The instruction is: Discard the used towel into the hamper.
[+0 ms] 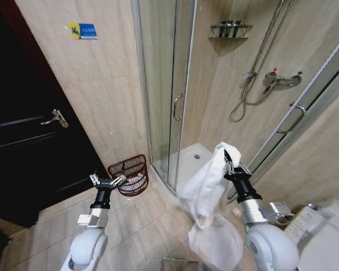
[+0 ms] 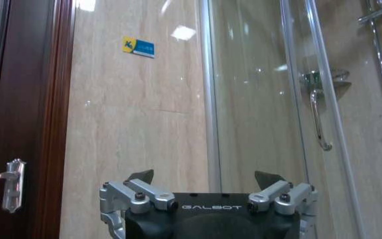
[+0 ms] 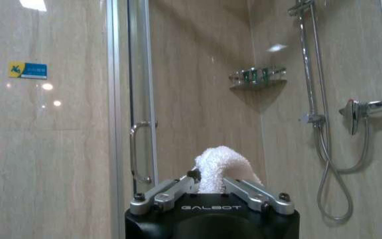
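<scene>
"GALBOT" is being shown on both wrist housings. The white towel (image 1: 206, 189) is being pinched between closed right gripper (image 1: 230, 164) fingers, held raised. Left gripper (image 1: 108, 181) is being held spread, empty, beside the hamper (image 1: 130, 174) at the shower wall's foot

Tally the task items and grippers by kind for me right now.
Towels: 1, the white towel, hanging from the shut right gripper.
Hampers: 1, the reddish-brown wire hamper, on the floor by the shower door.
Grippers: 2, the right one, plus the left gripper, open and holding nothing, near the hamper.
Total: 4
</scene>
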Robot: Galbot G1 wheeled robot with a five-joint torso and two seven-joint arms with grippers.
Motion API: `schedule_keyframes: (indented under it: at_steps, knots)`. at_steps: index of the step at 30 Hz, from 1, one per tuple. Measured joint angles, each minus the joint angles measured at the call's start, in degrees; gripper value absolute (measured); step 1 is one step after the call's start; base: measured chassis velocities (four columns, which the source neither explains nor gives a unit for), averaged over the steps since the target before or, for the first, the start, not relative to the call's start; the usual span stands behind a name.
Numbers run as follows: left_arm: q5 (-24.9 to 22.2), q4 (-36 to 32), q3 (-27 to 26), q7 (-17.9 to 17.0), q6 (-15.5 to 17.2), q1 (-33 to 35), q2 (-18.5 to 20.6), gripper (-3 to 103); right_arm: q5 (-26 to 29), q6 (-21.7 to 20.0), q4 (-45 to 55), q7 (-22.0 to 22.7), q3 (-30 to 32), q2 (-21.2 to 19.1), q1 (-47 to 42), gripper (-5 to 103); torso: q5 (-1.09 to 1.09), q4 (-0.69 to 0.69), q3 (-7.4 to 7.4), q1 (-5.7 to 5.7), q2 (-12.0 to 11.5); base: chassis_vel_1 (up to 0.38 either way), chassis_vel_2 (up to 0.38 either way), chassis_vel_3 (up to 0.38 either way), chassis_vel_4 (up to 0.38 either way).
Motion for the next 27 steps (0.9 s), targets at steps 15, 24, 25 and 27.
schedule_keyframes:
  at_steps: [15, 24, 25, 27]
  knots:
    - [-0.12, -0.96, 0.33, 0.29, 2.76, 0.10, 0.00, 99, -2.41, 0.80, 0.37, -0.02, -0.07, 0.85, -1.15, 4, 0.00, 0.00, 0.00, 0.00, 0.00, 0.000, 0.000, 0.000, 0.000]
    - [-0.15, -1.51, 0.02, 0.57, 3.52, 0.36, -0.03, 100, -2.90, 1.19, -0.48, -0.34, -0.38, 1.02, -0.69, 4, 0.00, 0.00, -0.33, -0.33, -0.65, 0.000, 0.000, 0.000, 0.000]
    - [-0.14, -1.48, 0.02, 0.57, 3.51, 0.37, -0.05, 100, -2.90, 1.27, -0.63, -0.37, -0.37, 0.89, -0.68, 4, 0.00, 0.00, -0.40, -0.40, -0.79, 0.000, 0.000, 0.000, 0.000]
    - [-0.14, -1.39, 0.01, 0.57, 3.51, 0.38, -0.10, 100, -2.90, 1.46, -0.93, -0.37, -0.28, 0.60, -0.68, 4, 0.00, -0.01, -0.55, -0.53, -1.08, 0.037, 0.014, 0.030, 0.028]
